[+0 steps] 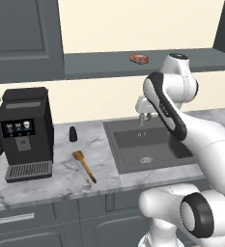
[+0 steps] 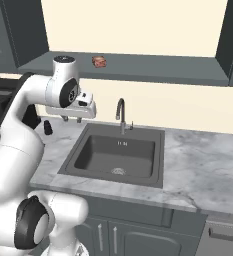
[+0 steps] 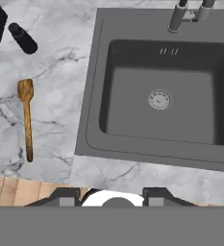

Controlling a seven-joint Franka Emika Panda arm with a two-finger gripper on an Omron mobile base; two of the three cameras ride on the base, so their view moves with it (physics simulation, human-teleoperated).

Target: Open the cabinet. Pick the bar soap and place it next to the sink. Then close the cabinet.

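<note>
Resting on the long grey shelf (image 1: 109, 65) of the open cabinet (image 1: 24, 38), the soap (image 1: 139, 59) is seen as a small reddish block, well above the sink (image 1: 147, 144). From the right base camera the soap (image 2: 99, 61) is found towards the left part of the shelf, above and left of the faucet (image 2: 120, 114). The claw (image 1: 144, 118) is held over the sink's near-left area, pointed down, with nothing between its fingers; whether it is open or closed cannot be told from these pictures. In the hand camera the basin (image 3: 166, 101) with its round drain (image 3: 159, 99) is looked straight down upon, and the two dark fingertips (image 3: 63, 197) are barely seen at the lower edge. On the marble counter (image 1: 61, 169), left of the sink, a wooden spatula (image 1: 84, 166) is laid at a slant, with a small dark bottle (image 1: 73, 134) behind it. Further left, a black coffee machine (image 1: 26, 132) is stood against the wall.
</note>
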